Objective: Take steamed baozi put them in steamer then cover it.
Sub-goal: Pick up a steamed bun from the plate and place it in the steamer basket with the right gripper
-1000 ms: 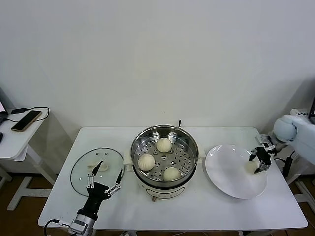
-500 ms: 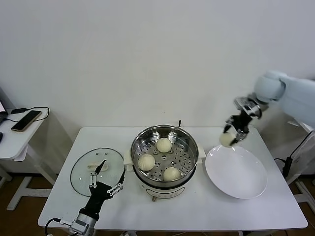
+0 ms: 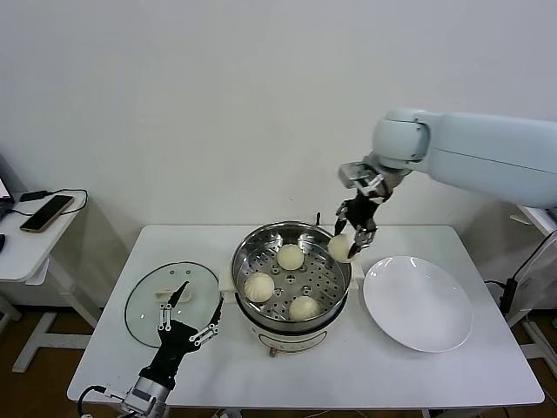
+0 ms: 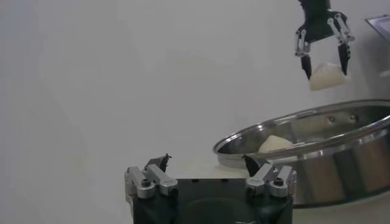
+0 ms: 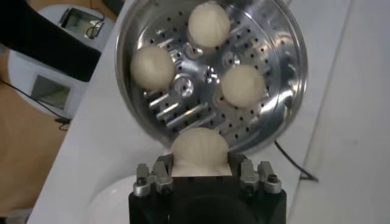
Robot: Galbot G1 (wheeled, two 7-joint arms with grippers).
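The right gripper (image 3: 352, 233) has its dark fingers (image 5: 159, 175) pinched on a small round white dough bun (image 3: 340, 248), the fourth baozi. It hangs in the air just above the right-hand rim of the large round shiny steel steamer (image 3: 252, 315). A second ago this bun sat on the flat white plate (image 3: 418, 305) at the table's right side; it has since been lifted and carried leftward, and the plate is now bare.

Outward from the grip, the pale blue right arm (image 3: 470, 155) reaches in from the right, high over the plate.

Inside the steamer, three more white buns (image 3: 290, 257) rest on the perforated tray, spaced apart, with open tray at the near-right side under the carried bun. The right wrist view shows the same: three buns on the tray and the held bun (image 5: 199, 150) at the pot's edge.

The left gripper (image 3: 185, 324) waits with its fingers (image 4: 157, 163) spread wide and nothing between them, low over the table's front left. It sits beside the round clear glass lid (image 3: 144, 306) with a cream handle, which lies flat on the white table (image 3: 435, 370), left of the steamer.

Judged from this, the last bun needs only lowering and release; covering then remains.
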